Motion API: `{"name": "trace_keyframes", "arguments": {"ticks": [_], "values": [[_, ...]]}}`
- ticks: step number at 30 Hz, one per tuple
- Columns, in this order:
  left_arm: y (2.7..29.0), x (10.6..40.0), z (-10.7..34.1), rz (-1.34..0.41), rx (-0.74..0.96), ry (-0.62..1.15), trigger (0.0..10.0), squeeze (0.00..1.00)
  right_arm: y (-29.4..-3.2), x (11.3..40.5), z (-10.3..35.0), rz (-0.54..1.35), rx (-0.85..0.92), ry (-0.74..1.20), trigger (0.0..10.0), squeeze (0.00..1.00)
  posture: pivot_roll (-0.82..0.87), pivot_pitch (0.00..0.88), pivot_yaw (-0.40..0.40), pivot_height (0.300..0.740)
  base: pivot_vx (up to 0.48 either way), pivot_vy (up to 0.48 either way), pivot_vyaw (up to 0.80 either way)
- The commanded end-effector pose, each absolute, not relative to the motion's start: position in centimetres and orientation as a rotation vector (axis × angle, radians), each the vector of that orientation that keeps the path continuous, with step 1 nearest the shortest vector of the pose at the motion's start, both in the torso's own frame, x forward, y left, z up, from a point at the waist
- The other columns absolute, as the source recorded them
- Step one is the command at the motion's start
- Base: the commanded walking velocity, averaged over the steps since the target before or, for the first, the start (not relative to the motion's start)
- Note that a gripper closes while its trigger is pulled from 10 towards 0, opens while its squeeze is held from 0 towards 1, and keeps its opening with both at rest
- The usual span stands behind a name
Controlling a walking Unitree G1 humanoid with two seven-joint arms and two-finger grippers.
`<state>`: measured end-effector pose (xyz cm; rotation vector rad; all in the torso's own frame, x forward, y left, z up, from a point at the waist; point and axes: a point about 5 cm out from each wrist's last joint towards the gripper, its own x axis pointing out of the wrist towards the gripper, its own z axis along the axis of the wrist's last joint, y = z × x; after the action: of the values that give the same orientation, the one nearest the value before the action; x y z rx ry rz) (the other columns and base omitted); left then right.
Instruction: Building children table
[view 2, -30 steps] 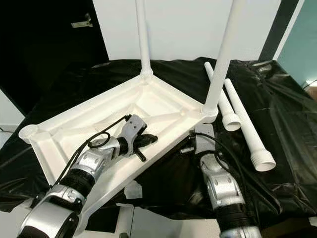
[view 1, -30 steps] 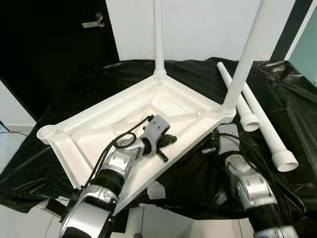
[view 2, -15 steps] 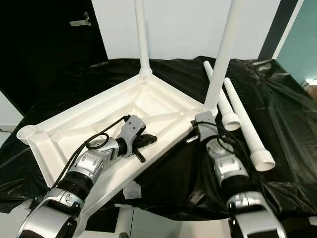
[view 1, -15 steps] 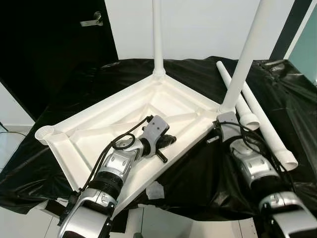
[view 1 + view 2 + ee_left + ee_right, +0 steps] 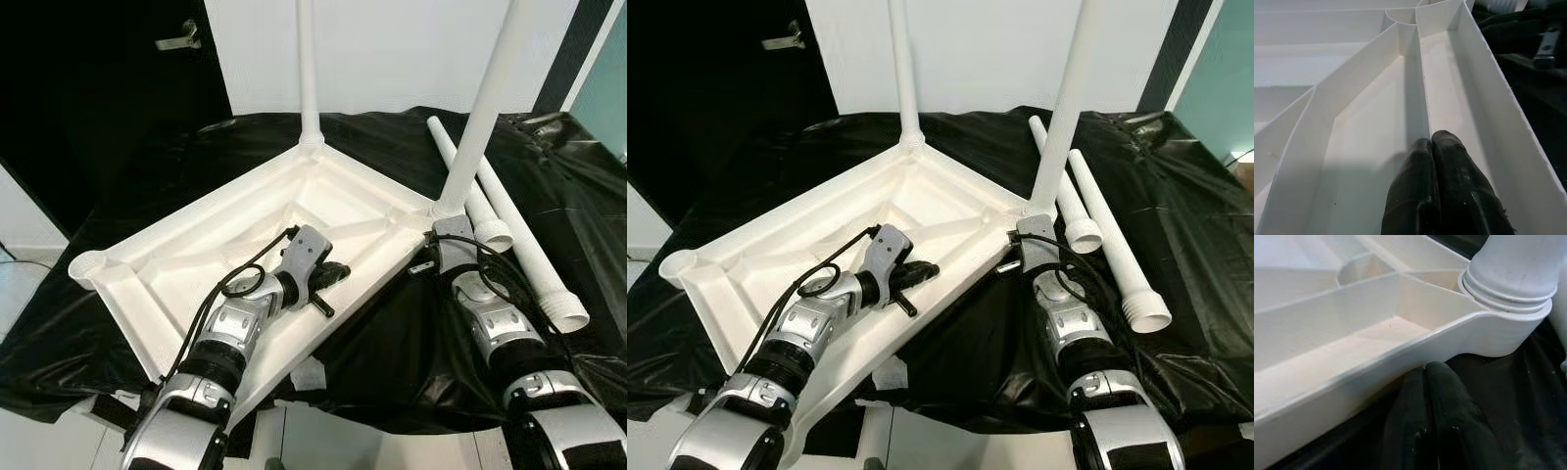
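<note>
The white plastic tabletop (image 5: 196, 220) lies upside down on the black-covered work surface. Two white legs stand upright in its corner sockets, one at the back (image 5: 308, 69) and one at the right (image 5: 482, 108). The left corner socket (image 5: 90, 262) is empty. My left gripper (image 5: 1432, 142) rests shut inside the ribbed underside, touching a rib, also seen as the left gripper (image 5: 333, 277). My right gripper (image 5: 1425, 369) is shut and sits against the outer rim just below the right leg's socket, and shows as the right gripper (image 5: 438, 257) in the head view.
Two loose white legs (image 5: 487, 220) (image 5: 534, 255) lie side by side on the black sheet (image 5: 578, 196) to the right of the tabletop. A dark door with a handle (image 5: 176, 39) stands at the back left. The surface's front edge is close under my arms.
My right arm has pushed forward, bringing its gripper up to the tabletop's right corner by the upright leg. The left gripper has stayed in place.
</note>
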<state>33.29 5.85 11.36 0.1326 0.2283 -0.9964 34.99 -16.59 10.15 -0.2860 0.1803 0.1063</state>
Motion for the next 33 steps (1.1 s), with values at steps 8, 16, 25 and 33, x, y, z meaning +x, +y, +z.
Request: {"name": "trace_keyframes", "arguments": {"ticks": [8, 16, 25, 33], "values": [[4.5, 33.5, 13.2, -1.002, -0.043, 0.048, 10.0, 0.0, -15.2, 34.8, 11.7, 0.083, -0.219, 0.063, 10.0, 0.0, -0.07, 0.0, 0.04, 0.74, 0.0, 0.0, 0.0], [4.9, 33.9, 13.8, -0.964, -0.059, 0.004, 10.0, 0.82, -15.2, 33.7, 12.1, 0.064, -0.191, 0.036, 10.0, 0.0, -0.07, 0.0, 0.039, 0.74, 0.0, 0.0, 0.0], [5.9, 34.5, 17.5, -0.927, -0.248, -0.23, 10.0, 0.0, -14.5, 32.4, 13.7, 0.023, -0.075, -0.088, 10.0, 0.0, -0.08, 0.0, 0.045, 0.74, 0.0, 0.0, 0.0], [7.3, 36.2, 17.7, -0.731, -0.242, -0.204, 10.0, 0.0, -14.6, 32.3, 15.4, -0.024, -0.018, -0.164, 10.0, 0.0, -0.07, 0.0, 0.056, 0.74, 0.0, 0.0, 0.0]]}}
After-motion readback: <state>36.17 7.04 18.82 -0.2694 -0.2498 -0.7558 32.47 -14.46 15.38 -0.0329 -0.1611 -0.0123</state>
